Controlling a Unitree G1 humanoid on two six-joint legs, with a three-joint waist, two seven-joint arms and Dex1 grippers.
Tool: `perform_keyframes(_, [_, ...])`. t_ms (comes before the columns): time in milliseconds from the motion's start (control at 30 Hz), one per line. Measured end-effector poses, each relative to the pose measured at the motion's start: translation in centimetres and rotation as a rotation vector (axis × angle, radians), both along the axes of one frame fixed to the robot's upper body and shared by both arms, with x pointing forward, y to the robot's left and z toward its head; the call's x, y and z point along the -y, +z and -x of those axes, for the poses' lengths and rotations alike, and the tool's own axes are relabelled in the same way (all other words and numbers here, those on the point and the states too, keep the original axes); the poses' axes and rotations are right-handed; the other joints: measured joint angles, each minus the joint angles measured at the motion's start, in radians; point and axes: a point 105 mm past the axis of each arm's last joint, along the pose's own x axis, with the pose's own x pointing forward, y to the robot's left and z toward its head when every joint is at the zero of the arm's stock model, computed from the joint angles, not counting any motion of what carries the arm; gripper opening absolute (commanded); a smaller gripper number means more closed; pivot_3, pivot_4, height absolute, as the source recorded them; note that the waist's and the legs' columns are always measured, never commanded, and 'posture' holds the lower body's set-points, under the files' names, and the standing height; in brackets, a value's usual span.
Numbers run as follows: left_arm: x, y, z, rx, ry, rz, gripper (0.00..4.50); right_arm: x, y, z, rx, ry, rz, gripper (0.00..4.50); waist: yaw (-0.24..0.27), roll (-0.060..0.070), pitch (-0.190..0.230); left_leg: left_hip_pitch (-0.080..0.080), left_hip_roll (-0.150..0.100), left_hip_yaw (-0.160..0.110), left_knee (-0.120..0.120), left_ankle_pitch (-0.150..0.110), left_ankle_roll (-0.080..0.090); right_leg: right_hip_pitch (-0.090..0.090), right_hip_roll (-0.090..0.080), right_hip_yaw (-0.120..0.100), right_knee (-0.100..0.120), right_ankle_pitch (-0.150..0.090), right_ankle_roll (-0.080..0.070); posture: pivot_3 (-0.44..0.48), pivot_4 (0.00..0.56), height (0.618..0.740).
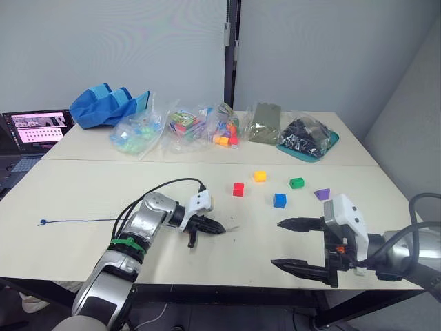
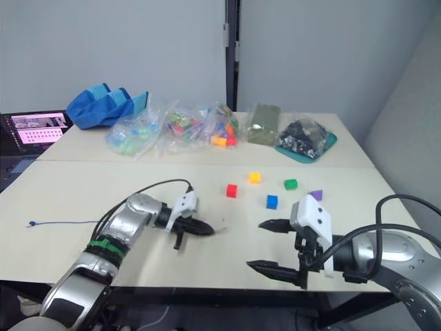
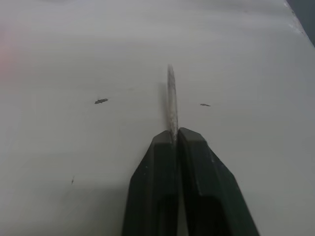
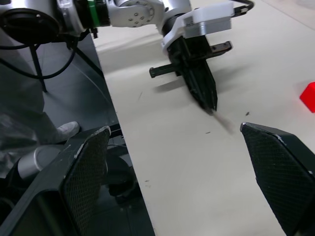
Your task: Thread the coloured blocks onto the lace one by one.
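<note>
The lace [image 1: 76,221] is a thin blue cord lying across the table's left part, ending in a knot at far left. Its stiff pale tip [image 3: 171,93] sticks out of my left gripper [image 1: 215,229], which is shut on it low over the table's front middle. Behind and to the right lie the coloured blocks: red [image 1: 238,189], orange-yellow [image 1: 259,176], blue [image 1: 279,200], green [image 1: 296,183] and purple [image 1: 322,194]. My right gripper [image 1: 286,245] is open and empty near the front edge, facing the left gripper [image 4: 202,83], in front of the blue block.
Clear bags of mixed toys [image 1: 182,127] line the back of the table, with a blue fabric bag [image 1: 110,105], a green pouch [image 1: 265,123] and a teal tray of dark parts [image 1: 306,136]. A laptop [image 1: 34,131] stands at far left.
</note>
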Motion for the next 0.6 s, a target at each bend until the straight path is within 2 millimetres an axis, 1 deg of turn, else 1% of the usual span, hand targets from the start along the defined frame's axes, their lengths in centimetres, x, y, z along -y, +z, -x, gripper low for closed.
perform_keyframes(33, [0.04, 0.08, 0.04, 0.003, -0.006, 0.004, 1.69, 0.03, -0.08, 0.0, -0.003, -0.006, -0.001, 4.5, 0.0, 0.0, 0.0, 0.0, 0.0, 0.0, 0.0, 0.0, 0.0, 0.0, 0.0, 0.0, 0.0, 0.0, 0.0, 0.0, 0.15, 0.74])
perform_keyframes(167, [0.0, 0.12, 0.18, 0.055, -0.04, 0.012, 2.95, 0.01, -0.14, -0.02, -0.001, -0.021, -0.002, 4.5, 0.0, 0.0, 0.0, 0.0, 0.0, 0.0, 0.0, 0.0, 0.0, 0.0, 0.0, 0.0, 0.0, 0.0, 0.0, 0.0, 0.15, 0.74])
perform_keyframes(333, [-0.41, -0.28, 0.13, 0.118, -0.069, 0.023, 2.95, 0.01, -0.11, -0.2, 0.007, -0.04, -0.006, 4.5, 0.0, 0.0, 0.0, 0.0, 0.0, 0.0, 0.0, 0.0, 0.0, 0.0, 0.0, 0.0, -0.001, 0.0, 0.0, 0.0, 0.15, 0.74])
perform_keyframes(567, [-0.71, -0.76, 0.09, 0.125, -0.081, 0.068, 2.95, -0.05, -0.1, -0.22, 0.013, -0.047, -0.004, 4.5, -0.001, 0.0, 0.0, 0.0, 0.0, 0.0, 0.0, 0.0, 0.001, 0.0, 0.0, 0.0, -0.001, 0.0, 0.0, 0.0, 0.15, 0.74])
perform_keyframes(600, [-0.68, -0.82, 0.05, 0.132, -0.083, 0.071, 2.69, -0.08, -0.12, -0.22, 0.012, -0.045, -0.004, 4.5, -0.001, 0.0, 0.0, 0.0, 0.0, 0.0, 0.0, 0.0, 0.001, 0.0, 0.0, 0.0, -0.001, 0.0, 0.0, 0.0, 0.15, 0.74])
